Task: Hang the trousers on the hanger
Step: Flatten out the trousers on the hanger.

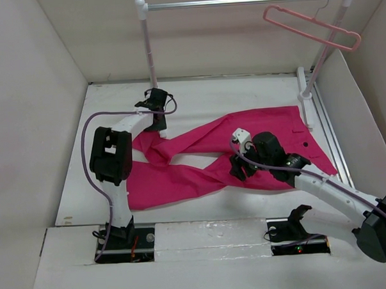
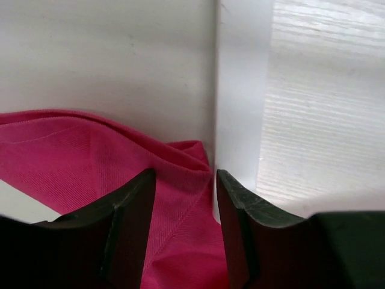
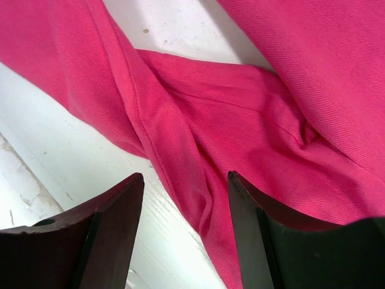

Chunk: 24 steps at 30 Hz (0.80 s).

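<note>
The magenta trousers (image 1: pixel 182 180) lie crumpled across the middle of the table, waist to the right, legs to the left. The pink hanger (image 1: pixel 316 25) hangs tilted from the rail at the top right, far from both arms. My left gripper (image 1: pixel 158 125) is down at the upper leg's end beside the rail's left post. In the left wrist view its jaws (image 2: pixel 184 174) stand apart with a fold of the trousers (image 2: pixel 90 162) between them. My right gripper (image 1: pixel 238 169) is open over the crotch area. The right wrist view shows it (image 3: pixel 185 176) straddling a folded edge of the trousers (image 3: pixel 240 108).
The white-and-silver clothes rail (image 1: pixel 244 0) spans the back; its left post (image 1: pixel 149 50) stands right by my left gripper and shows close up as a white upright (image 2: pixel 237 90). Its right foot (image 1: pixel 307 107) touches the waistband. White walls enclose the table.
</note>
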Each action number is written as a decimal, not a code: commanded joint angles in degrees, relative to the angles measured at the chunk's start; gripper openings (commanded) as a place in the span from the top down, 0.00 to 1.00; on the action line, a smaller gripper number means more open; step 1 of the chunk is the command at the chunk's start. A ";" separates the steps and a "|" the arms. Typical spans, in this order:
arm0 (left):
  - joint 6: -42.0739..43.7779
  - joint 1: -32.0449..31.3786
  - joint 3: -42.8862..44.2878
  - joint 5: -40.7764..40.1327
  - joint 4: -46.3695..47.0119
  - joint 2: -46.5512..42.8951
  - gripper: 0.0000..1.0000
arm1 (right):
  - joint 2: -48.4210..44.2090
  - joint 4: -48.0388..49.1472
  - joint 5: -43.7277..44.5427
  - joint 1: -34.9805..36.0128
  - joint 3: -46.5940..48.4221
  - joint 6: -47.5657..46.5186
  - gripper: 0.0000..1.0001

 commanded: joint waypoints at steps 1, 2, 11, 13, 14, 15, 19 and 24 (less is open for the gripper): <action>0.66 0.46 1.99 -4.33 -2.84 0.19 0.61 | -2.19 0.60 2.60 -1.84 2.46 -0.57 0.36; 0.49 0.46 1.91 -4.34 -3.02 0.19 0.61 | -2.20 0.59 2.60 -1.86 2.55 -0.92 0.36; 0.31 0.46 1.64 -5.40 -2.93 0.02 0.70 | -2.73 0.23 -2.58 -8.19 3.16 -2.86 0.37; -0.65 0.46 2.25 -5.92 -3.28 -0.25 0.91 | -2.38 -0.12 -2.76 -8.19 3.08 -2.86 0.36; -1.09 0.46 2.60 -6.27 -3.98 -0.42 0.99 | -2.29 0.23 -2.76 -7.49 2.90 -2.60 0.36; -1.62 0.46 2.87 -7.49 -4.33 -1.29 1.00 | -2.29 0.41 -2.41 -7.48 2.64 -2.42 0.36; -5.74 1.86 2.61 -8.21 -4.69 -6.91 1.00 | -1.94 1.81 -2.06 -6.34 1.50 -2.25 0.36; -9.97 8.97 2.96 -0.77 -2.94 -21.65 1.00 | -0.09 2.08 -1.71 -6.34 1.67 -2.95 0.36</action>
